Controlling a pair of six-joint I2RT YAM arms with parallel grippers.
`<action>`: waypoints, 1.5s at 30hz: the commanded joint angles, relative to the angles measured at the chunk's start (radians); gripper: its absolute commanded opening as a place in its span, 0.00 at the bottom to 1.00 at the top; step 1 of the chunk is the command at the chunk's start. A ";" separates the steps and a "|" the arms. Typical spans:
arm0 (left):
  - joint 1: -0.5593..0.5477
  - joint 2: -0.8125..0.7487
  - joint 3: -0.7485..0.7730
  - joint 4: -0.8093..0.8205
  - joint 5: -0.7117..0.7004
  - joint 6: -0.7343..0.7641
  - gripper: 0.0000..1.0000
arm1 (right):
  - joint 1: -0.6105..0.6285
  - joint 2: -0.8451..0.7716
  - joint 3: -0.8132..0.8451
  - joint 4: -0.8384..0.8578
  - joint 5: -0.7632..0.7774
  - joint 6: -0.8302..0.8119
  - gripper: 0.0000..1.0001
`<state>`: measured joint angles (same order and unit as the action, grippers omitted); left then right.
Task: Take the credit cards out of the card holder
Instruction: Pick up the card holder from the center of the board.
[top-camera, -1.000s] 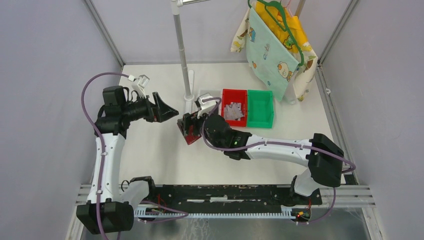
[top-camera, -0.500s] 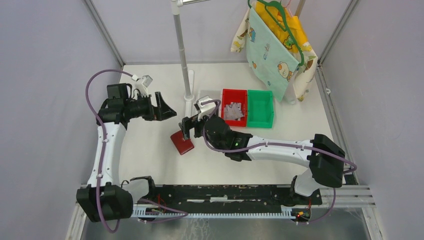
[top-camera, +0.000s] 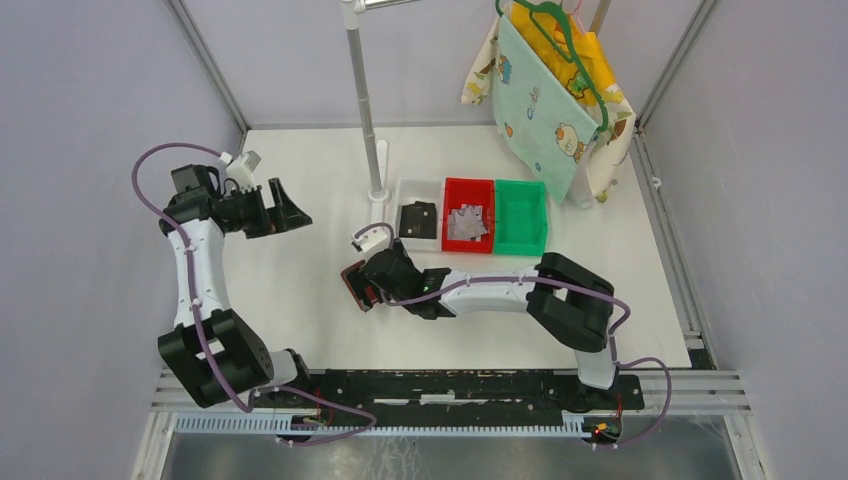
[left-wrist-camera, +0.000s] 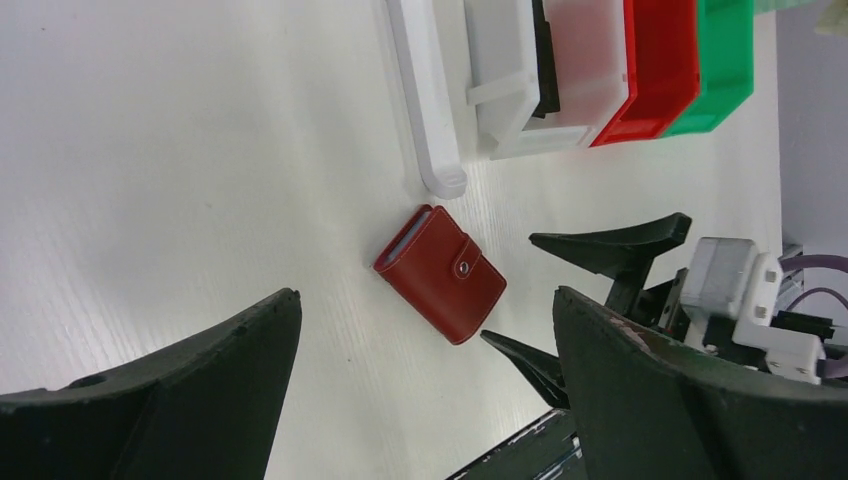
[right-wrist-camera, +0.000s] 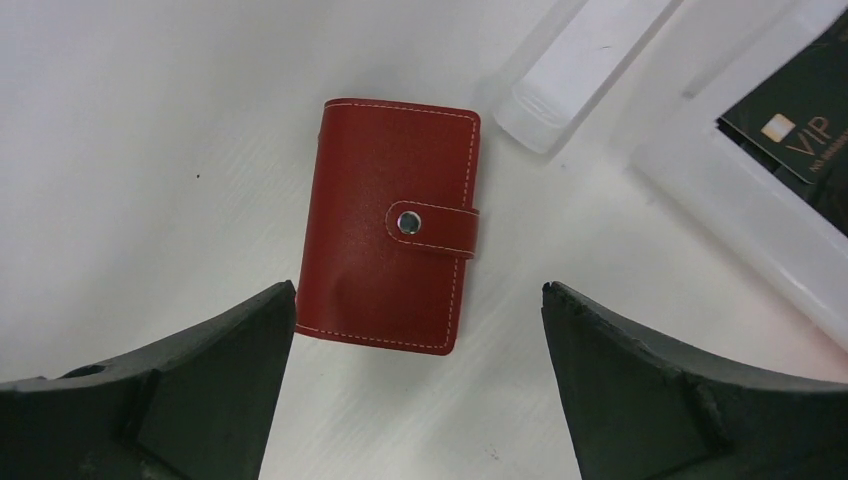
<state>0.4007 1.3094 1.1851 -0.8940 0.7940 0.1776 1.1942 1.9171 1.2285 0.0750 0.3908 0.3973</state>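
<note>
The dark red card holder (right-wrist-camera: 390, 240) lies flat on the white table, shut, with its snap tab fastened. It also shows in the left wrist view (left-wrist-camera: 440, 272) and in the top view (top-camera: 349, 281). My right gripper (right-wrist-camera: 416, 290) is open and hovers just above it, the jaws spread wider than the holder; in the top view this gripper (top-camera: 366, 289) covers most of the holder. My left gripper (top-camera: 287, 212) is open and empty, held well to the left of the holder and pointing towards it (left-wrist-camera: 425, 298). A black VIP card is in view in the white tray.
A white tray (top-camera: 404, 189) holds a black card marked VIP (right-wrist-camera: 800, 130). A red bin (top-camera: 468, 190) and a green bin (top-camera: 521, 218) stand beside it. A pole stand (top-camera: 378, 192) rises behind the holder. Cloth bags (top-camera: 550, 90) hang at the back right.
My right gripper let go of the card holder, which dropped flat on the table, and then came down over it. My left arm drew back to the left.
</note>
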 joint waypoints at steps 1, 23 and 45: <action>0.044 0.034 0.058 -0.101 0.107 0.162 1.00 | 0.000 0.062 0.104 -0.026 -0.040 -0.029 0.98; 0.052 -0.011 0.041 -0.090 0.159 0.104 1.00 | 0.001 0.273 0.241 -0.162 -0.052 -0.077 0.98; -0.002 -0.066 -0.156 -0.031 0.281 0.014 1.00 | 0.001 -0.120 -0.071 0.285 -0.020 -0.093 0.69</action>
<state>0.4168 1.2793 1.0313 -0.9539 0.9817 0.2382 1.1942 1.9232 1.1465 0.1894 0.3408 0.3237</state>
